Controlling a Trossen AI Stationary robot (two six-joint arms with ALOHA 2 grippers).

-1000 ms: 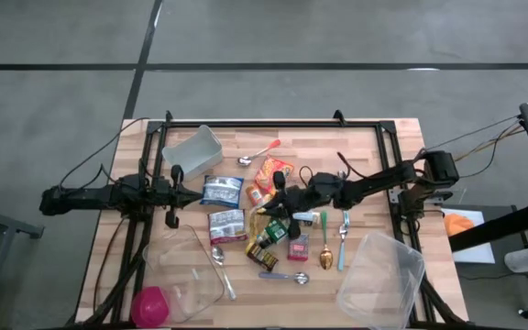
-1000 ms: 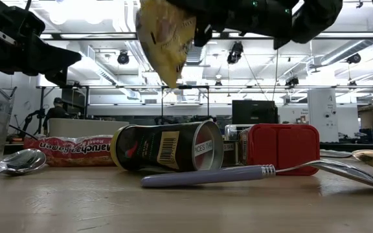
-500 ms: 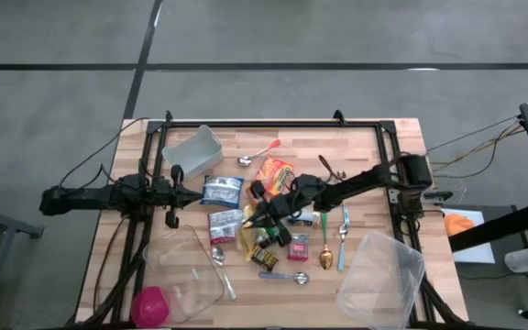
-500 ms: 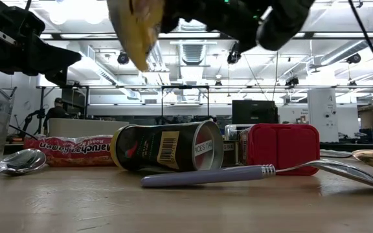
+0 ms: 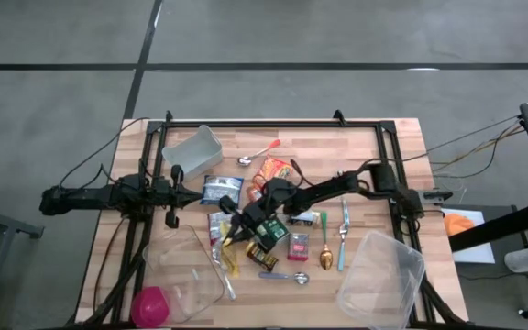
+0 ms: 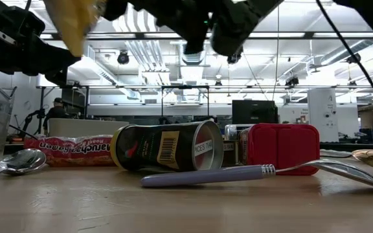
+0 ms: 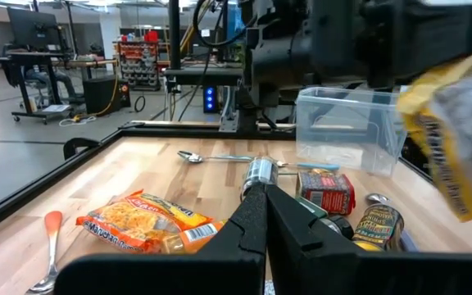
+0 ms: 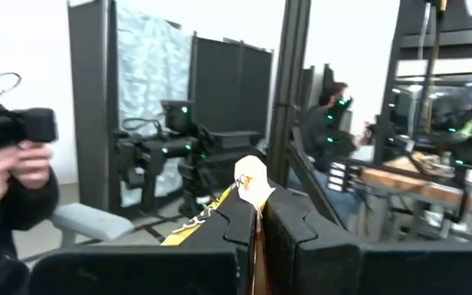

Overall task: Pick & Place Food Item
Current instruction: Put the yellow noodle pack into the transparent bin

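Observation:
A yellow and silver snack packet [image 5: 231,246] hangs in the air above the cluttered middle of the table. It also shows at the top left of the low view [image 6: 76,22] and on the right of the left wrist view [image 7: 453,131]. My right gripper [image 5: 237,229] reaches in from the table's right side and is shut on it. At the table's left edge my left gripper [image 5: 174,194] lies level, shut and with nothing in it, pointing toward the middle. My right gripper pinches the packet's upper edge [image 8: 250,176] between its two fingers. The fingers come about level from the table's right. The packet hangs below them, lifted clear of the table and of the things lying on it.
Under the arm lie a dark can [image 6: 167,147] on its side, a red box [image 6: 280,149], a purple-handled spoon [image 6: 206,176], a ramen packet [image 6: 67,150] and other packets. Clear tubs stand near left [image 5: 186,270], near right [image 5: 383,270] and far left [image 5: 193,147]. There is also a pink cup [image 5: 151,304].
My right gripper has carried the packet toward the table's left edge, above the clutter, and has swung about as the arm stretched out. The packet has stayed hanging clear below the fingers. The left arm has kept still.

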